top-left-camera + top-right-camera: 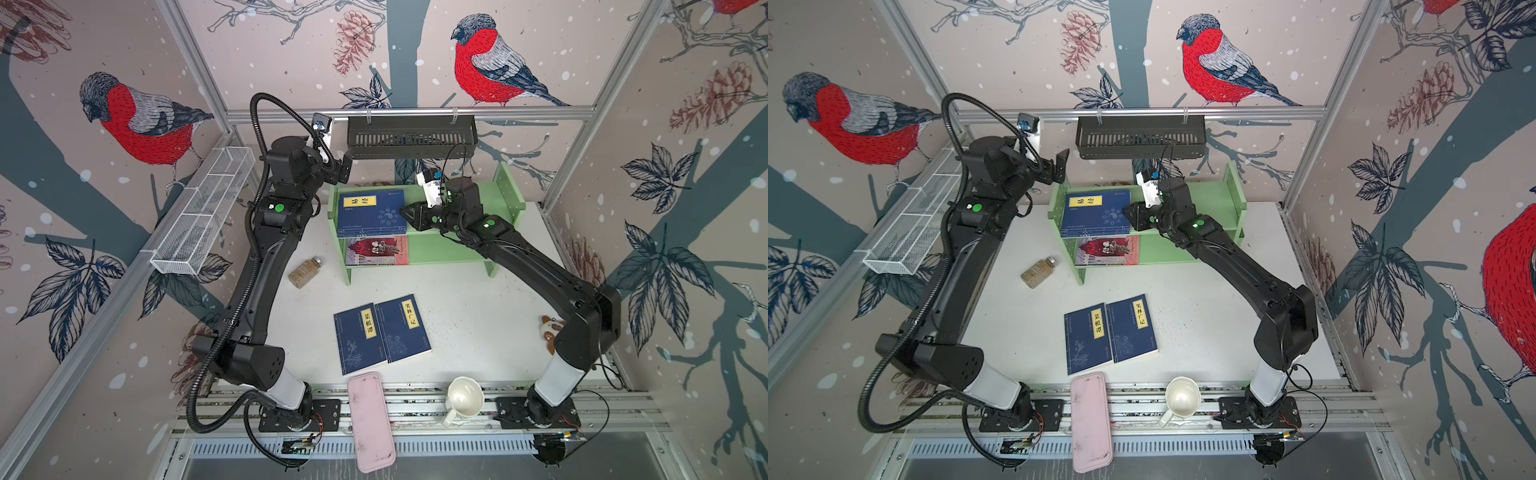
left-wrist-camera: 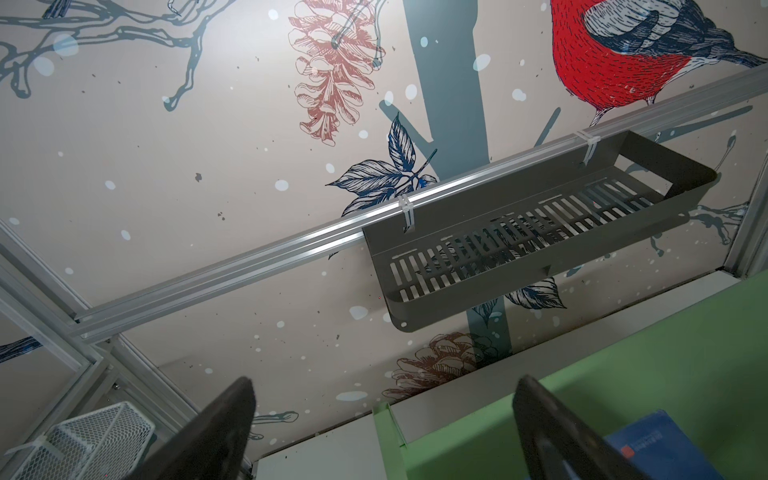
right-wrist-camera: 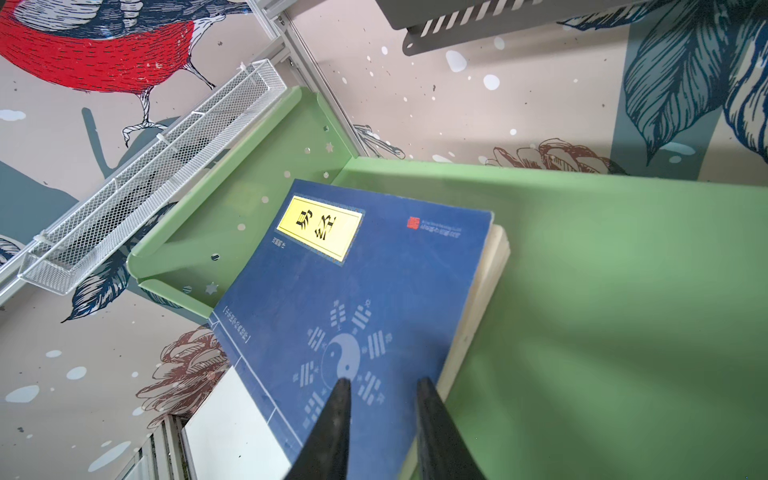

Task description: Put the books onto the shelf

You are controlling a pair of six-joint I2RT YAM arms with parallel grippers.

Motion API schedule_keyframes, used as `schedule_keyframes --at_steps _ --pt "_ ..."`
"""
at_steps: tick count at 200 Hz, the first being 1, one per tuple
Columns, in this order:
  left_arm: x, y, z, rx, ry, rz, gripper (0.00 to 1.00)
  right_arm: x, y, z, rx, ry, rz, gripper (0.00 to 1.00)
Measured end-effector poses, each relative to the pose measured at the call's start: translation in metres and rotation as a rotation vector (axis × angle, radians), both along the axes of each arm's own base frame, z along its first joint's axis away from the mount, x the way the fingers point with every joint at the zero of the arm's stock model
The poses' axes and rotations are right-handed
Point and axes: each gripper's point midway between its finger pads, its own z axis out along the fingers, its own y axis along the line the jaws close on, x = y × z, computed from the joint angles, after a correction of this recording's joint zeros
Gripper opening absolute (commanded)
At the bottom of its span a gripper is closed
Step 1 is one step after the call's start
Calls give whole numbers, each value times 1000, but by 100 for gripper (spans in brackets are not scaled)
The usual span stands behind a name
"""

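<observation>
**Two books wait on the table; right gripper at the shelf's top tier**

The right gripper (image 3: 383,380) hangs at the right edge of a navy book (image 1: 372,212) that lies flat on the top tier of the green shelf (image 1: 453,249). Its fingers stand narrowly apart, both above the cover, and nothing is pinched between them. The left gripper (image 2: 384,379) is raised at the far left end of the shelf, with its fingers spread wide and empty.

The red-and-grey book (image 1: 377,250) lies flat on the lower tier, under the navy one. The right wrist view shows a thick block of pages beneath the navy cover. That may be a second book, but I cannot tell for sure. Two navy books (image 1: 359,340) lie side by side and touching on the white table (image 1: 478,316), nearer than the shelf and well apart from both grippers.

These look like thin, light paperbacks with smooth covers, so they will likely bend if lifted by a corner and may slide under a fingertip. Lying flat, they offer no edge to pinch from above. The spine side, probably the stiffest part, seems the best hold once an edge is tipped up or drawn past the table's rim. The right-hand book sits closer to the right arm.
</observation>
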Motion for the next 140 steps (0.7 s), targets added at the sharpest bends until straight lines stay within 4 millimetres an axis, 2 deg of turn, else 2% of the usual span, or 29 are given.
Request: schedule_keyframes --at_steps 30,54,77,108,140 --pt "15 -3 5 30 -15 0 97 0 0 1 0 -1 1 31" --pt "37 -11 5 71 -28 7 97 0 0 1 1 -2 1 32" --pt "52 -29 -9 141 -31 19 97 -6 -4 1 0 -2 0 32" --pt "64 -57 -39 285 -54 33 96 -18 -16 5 -2 -11 -20 33" --pt "78 -59 -56 416 -105 90 96 -30 -30 12 2 -30 -46 33"
